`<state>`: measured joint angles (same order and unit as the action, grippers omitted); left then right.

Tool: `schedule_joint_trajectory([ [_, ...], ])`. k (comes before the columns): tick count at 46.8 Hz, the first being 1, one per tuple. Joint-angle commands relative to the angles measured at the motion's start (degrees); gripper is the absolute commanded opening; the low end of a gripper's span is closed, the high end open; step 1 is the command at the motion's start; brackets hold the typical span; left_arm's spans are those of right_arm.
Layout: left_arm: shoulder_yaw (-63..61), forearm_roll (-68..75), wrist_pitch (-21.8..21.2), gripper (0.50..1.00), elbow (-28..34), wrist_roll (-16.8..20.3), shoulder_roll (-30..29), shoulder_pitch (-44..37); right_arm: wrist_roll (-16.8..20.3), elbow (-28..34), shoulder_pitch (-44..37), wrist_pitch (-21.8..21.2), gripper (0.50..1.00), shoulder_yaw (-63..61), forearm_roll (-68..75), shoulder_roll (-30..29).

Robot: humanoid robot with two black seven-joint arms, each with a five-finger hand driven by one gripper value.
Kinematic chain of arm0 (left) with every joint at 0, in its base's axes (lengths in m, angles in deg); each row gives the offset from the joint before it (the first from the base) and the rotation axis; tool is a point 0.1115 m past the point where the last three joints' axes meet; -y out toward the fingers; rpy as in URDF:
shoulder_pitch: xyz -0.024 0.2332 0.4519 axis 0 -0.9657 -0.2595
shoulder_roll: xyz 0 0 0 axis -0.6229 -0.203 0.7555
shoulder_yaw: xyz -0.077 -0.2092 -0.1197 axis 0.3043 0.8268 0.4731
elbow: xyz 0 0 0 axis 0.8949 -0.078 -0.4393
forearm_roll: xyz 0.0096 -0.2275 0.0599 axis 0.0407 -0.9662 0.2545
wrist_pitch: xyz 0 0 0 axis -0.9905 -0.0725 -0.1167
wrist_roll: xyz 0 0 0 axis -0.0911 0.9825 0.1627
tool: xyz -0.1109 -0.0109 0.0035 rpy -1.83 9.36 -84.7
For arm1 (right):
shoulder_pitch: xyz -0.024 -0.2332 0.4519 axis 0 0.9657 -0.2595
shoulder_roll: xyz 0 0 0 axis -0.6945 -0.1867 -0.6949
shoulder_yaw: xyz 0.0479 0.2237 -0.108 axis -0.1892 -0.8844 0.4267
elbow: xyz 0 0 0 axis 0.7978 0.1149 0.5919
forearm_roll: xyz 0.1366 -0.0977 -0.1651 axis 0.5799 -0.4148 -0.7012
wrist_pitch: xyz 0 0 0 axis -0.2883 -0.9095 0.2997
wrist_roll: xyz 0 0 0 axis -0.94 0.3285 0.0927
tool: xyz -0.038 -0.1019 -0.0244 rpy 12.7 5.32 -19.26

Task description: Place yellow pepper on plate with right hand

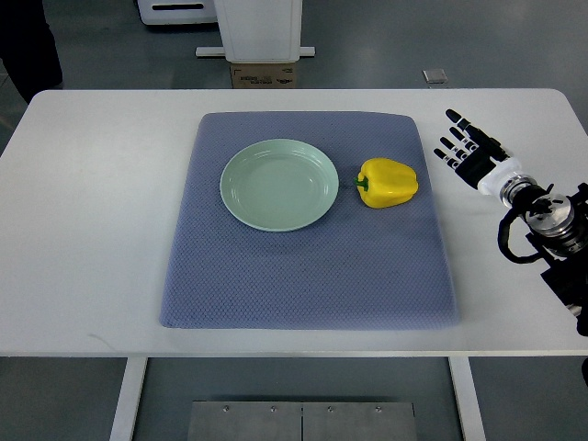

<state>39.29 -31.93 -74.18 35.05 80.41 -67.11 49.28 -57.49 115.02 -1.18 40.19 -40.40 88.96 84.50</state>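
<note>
- I see the yellow pepper (pixel 388 183) lying on its side on the blue mat (pixel 303 276), right of centre in the frame, just beside the pale green plate (pixel 278 184) and not touching it.
- My right hand (pixel 469 152) hovers at the right edge over the white table (pixel 92 230), fingers spread, holding nothing.
- I judge the pepper light, firm, glossy and likely slippery; I'd wrap the fingers around its broad body, not its stem.

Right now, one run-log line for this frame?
right hand: open, off mat | yellow pepper: on mat, beside plate | plate: empty
</note>
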Motion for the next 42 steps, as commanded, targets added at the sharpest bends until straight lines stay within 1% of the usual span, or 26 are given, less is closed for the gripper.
schedule_joint_trajectory([
  [1,-0.1,0.0,-0.1,1.000,0.0,0.0,0.0,-0.1,0.0,0.0,0.0,0.0,1.000,0.0,0.0,0.0],
  [34,-0.1,0.1,0.0,1.000,0.0,0.1,0.0,0.9,-0.3,-0.6,-0.4,0.0,1.000,-0.1,0.0,0.2],
  [38,-0.1,0.1,0.0,1.000,0.1,0.1,0.0,0.9,-1.6,-0.7,-0.7,0.0,1.000,-0.2,0.0,0.1],
  [42,-0.1,0.1,0.0,1.000,0.0,0.1,0.0,0.9,-3.9,-0.7,-1.3,0.1,1.000,-0.2,0.0,0.1],
])
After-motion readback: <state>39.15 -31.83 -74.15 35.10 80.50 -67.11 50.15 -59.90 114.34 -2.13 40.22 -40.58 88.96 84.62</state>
